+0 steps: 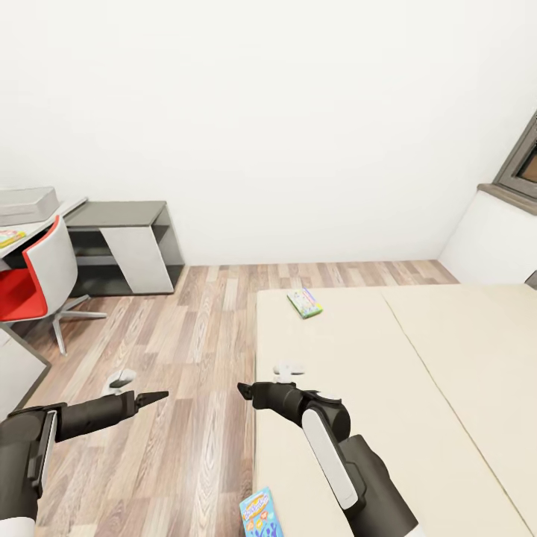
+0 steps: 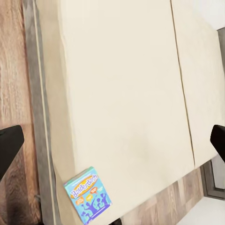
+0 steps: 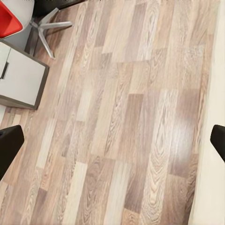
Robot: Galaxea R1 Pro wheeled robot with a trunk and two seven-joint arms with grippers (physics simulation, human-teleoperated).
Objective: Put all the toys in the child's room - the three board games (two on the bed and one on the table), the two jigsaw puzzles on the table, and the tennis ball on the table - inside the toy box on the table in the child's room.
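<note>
Two board games lie on the bed (image 1: 418, 388). The green-edged one (image 1: 305, 303) rests near the mattress's far left corner. The small blue one (image 1: 260, 514) lies at the near left edge and also appears in the left wrist view (image 2: 88, 196). The light grey toy box (image 1: 26, 203) stands on the table (image 1: 68, 208) at the far left, with a flat yellowish item (image 1: 9, 238) beside it, too small to identify. My left gripper (image 1: 153, 397) (image 2: 112, 145) hangs open over the floor. My right gripper (image 1: 245, 389) (image 3: 112, 143) is open at the bed's left edge. Both are empty.
A red and white swivel chair (image 1: 37, 276) stands in front of the table. A lower dark grey unit with a white panel (image 1: 127, 246) sits against the white wall. Wood-plank floor (image 1: 194, 350) runs between chair and bed. A dark-framed window (image 1: 522, 164) is at the right.
</note>
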